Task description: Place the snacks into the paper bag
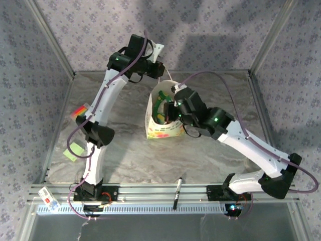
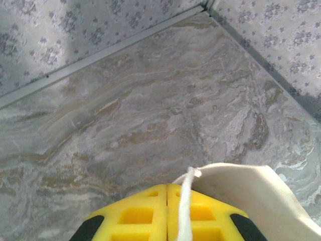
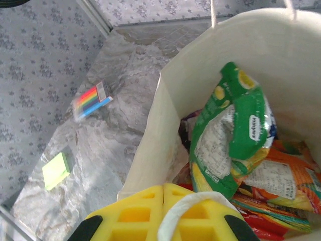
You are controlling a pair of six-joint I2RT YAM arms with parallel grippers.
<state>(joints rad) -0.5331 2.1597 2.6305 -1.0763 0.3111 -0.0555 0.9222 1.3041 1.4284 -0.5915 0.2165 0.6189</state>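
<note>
The rainbow-striped item (image 1: pixel 80 110) lies at the left edge of the desk (image 1: pixel 125 160). Toward the rear, the left jaws are fully closed, pinching one white loop handle (image 2: pixel 185 206) of the paper bag (image 1: pixel 163 131). The bag stands upright mid-desk with its mouth open. The snacks lie inside it: a green-yellow packet (image 3: pixel 235 145) tilted over an orange packet (image 3: pixel 291 186) and a red packet (image 3: pixel 261 232). The right jaws are closed on the second loop handle (image 3: pixel 175 211). A black pen (image 1: pixel 177 193) lies at the near edge.

Inside paper bag (image 3: pixel 153 150), snacks (image 3: pixel 235 140) crowd mouth; table (image 1: pixel 125 160) around open.
</note>
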